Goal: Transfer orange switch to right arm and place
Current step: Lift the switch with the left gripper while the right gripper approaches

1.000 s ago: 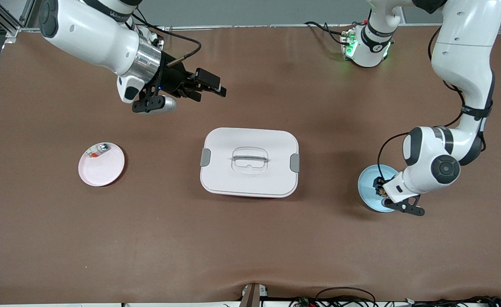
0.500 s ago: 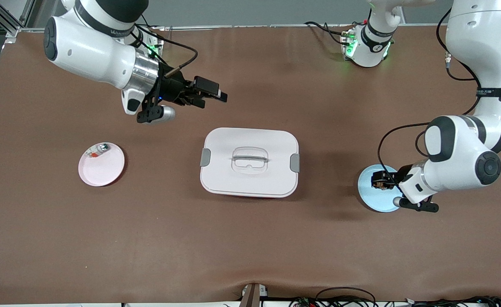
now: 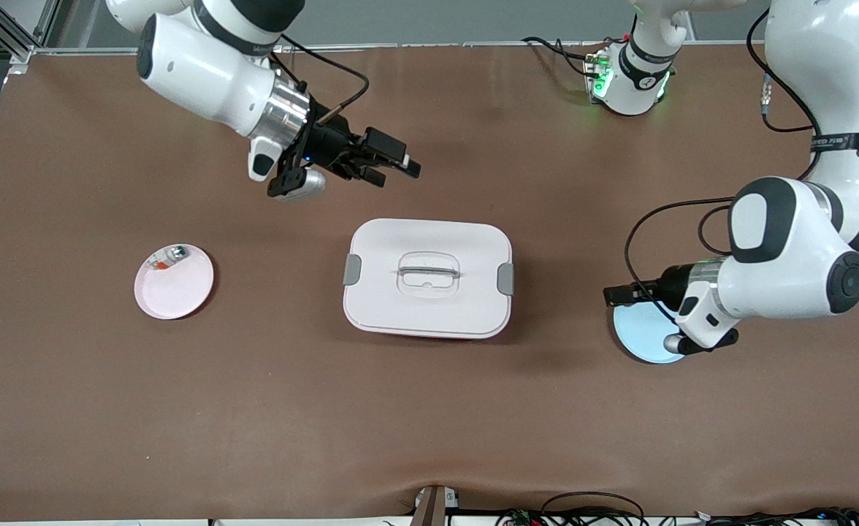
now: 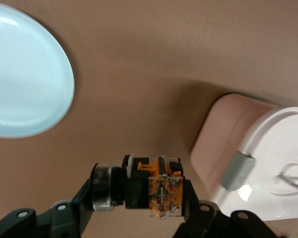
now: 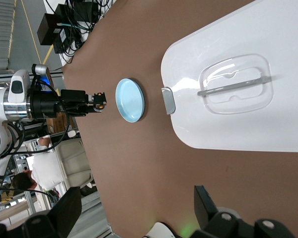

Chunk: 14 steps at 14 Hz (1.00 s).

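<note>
Your left gripper (image 4: 154, 198) has its jaws clamped on the orange switch (image 4: 156, 191), carrying it in the air beside the blue plate (image 3: 645, 332), toward the white lidded box (image 3: 428, 277). Your right gripper (image 3: 386, 161) hangs above the table with jaws spread wide and empty, over the stretch between its base and the box. Bring the two together over the box, present the switch's free end, and let the right jaws close fully before the left ones release.
</note>
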### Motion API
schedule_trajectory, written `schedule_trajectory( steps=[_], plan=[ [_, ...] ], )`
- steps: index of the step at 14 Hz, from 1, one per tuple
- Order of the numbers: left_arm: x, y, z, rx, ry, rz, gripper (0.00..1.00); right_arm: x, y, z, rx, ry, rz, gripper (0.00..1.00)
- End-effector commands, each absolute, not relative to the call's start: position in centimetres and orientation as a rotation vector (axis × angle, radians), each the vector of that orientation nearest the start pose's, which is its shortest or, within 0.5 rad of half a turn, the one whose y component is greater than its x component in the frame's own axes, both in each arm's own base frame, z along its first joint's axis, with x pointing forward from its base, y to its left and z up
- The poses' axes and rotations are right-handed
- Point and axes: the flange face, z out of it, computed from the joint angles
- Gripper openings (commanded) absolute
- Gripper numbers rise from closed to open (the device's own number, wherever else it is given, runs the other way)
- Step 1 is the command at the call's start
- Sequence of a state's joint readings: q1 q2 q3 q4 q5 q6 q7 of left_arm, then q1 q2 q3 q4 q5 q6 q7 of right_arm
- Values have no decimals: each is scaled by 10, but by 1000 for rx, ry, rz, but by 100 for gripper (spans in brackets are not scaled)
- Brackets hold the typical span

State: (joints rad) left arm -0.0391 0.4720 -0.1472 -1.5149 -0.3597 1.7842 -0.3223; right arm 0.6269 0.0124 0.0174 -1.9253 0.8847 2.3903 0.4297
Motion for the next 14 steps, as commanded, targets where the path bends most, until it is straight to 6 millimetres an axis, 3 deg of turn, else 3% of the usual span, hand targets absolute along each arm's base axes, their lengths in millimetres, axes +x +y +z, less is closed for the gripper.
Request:
schedule_trajectory(
  steps=[1, 3, 5, 8, 10, 14],
  plan=[
    [644, -173, 406, -3351, -730, 607, 0, 462, 374, 532, -2234, 399, -15, 100],
    [639, -204, 419, -3303, -889, 648, 0, 444, 408, 526, -2169, 432, -73, 100],
    [629, -236, 430, -3243, -1050, 719, 0, 431, 436, 506, -2157, 466, -96, 100],
    [618, -267, 439, -3199, -1222, 901, 0, 431, 445, 483, -2183, 491, -65, 100],
    [615, -276, 442, -3138, -1354, 1009, 0, 433, 448, 468, -2202, 505, -39, 100],
    [599, -309, 449, -2948, -1548, 1112, 0, 443, 461, 464, -2177, 589, 3, 100]
  ],
)
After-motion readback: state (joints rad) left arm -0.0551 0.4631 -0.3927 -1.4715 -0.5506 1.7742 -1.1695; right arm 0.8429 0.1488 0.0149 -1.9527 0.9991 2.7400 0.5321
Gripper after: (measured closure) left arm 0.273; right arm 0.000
